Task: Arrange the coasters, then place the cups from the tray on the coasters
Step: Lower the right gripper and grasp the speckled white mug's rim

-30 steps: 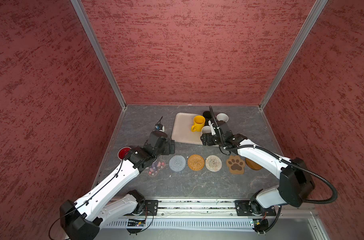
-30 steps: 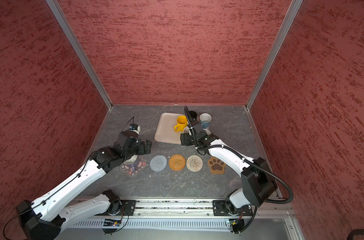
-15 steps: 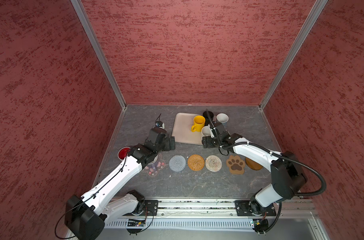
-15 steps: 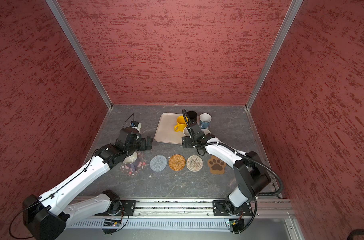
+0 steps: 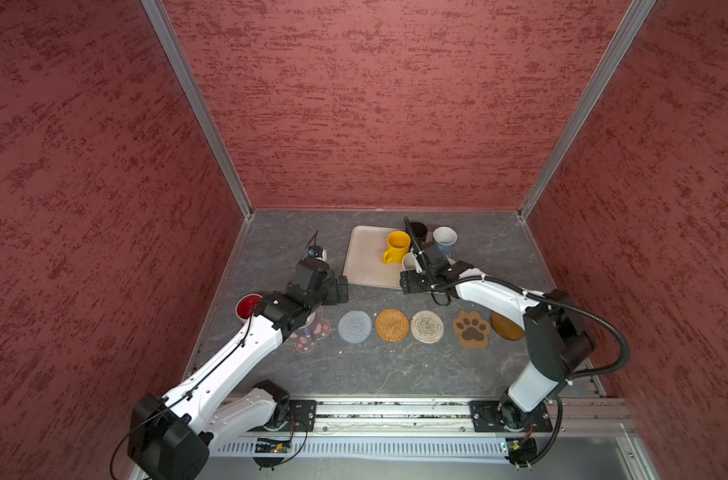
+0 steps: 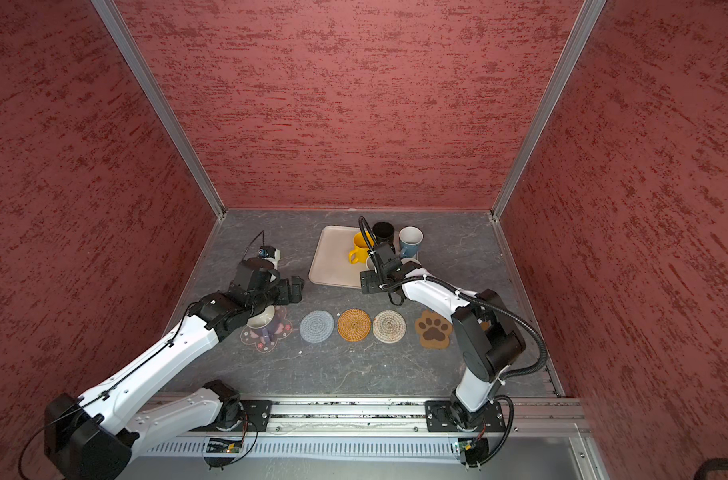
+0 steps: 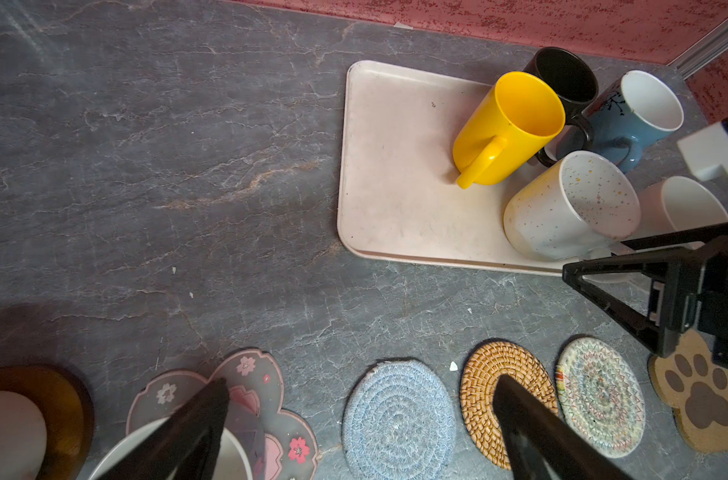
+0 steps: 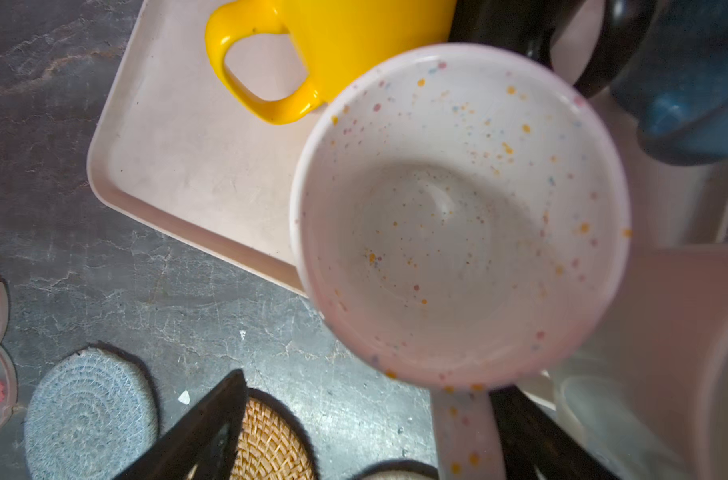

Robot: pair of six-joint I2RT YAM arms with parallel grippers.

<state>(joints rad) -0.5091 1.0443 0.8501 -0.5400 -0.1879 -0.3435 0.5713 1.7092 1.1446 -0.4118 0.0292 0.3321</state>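
The right end effector (image 8: 368, 384) is down at the near edge of the tray (image 7: 395, 174). Its fingers are spread wide with the handle (image 8: 466, 436) of the speckled cup (image 8: 458, 199) between them, close against one finger and not yet pinched. That cup stands upright on the tray in a crowd: the yellow cup (image 7: 508, 124) and a pale cup (image 7: 686, 203) are just beside it, and the black cup (image 7: 562, 75) and blue cup (image 7: 640, 112) are further back. The left end effector (image 7: 360, 384) hangs wide and empty near a white cup (image 6: 262, 320) that sits on the flower coaster (image 7: 246, 386). The blue mat (image 5: 355, 326), orange mat (image 5: 391, 325), beige mat (image 5: 427, 326) and paw (image 5: 471, 329) lie bare.

The grip is what worries me. The handle sits off-centre in the gap, so closing may drag it sideways and turn the cup into the pale cup. A hold on the handle alone could let a heavy mug droop or slip. If it is lifted too low, its base might catch the tray rim.
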